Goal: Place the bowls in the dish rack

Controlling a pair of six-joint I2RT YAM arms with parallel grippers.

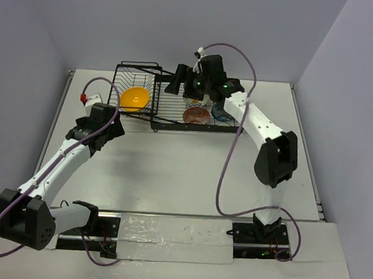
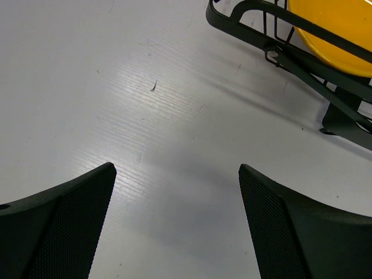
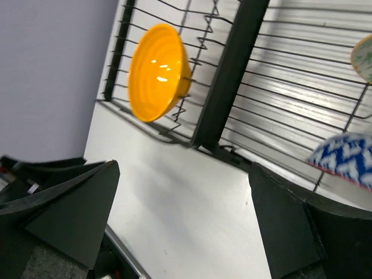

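Note:
The black wire dish rack (image 1: 169,115) stands at the back of the table. A plain orange-yellow bowl (image 1: 135,98) leans in its tilted basket end. An orange-red patterned bowl (image 1: 196,116) and a blue patterned bowl (image 1: 223,114) stand among the dividers. My right gripper (image 1: 177,82) hovers open over the rack's back edge with nothing between its fingers. Its wrist view shows the yellow bowl (image 3: 158,71), the blue bowl (image 3: 346,157) and the rim of a pale bowl (image 3: 364,58). My left gripper (image 1: 113,121) is open and empty over bare table, just left of the rack (image 2: 290,52) and the yellow bowl (image 2: 343,29).
Lilac walls close in the white table (image 1: 171,170) at the back and on both sides. A purple cable (image 1: 226,168) loops from the right arm over the table's right half. A red-tipped connector (image 1: 84,97) sits near the left edge.

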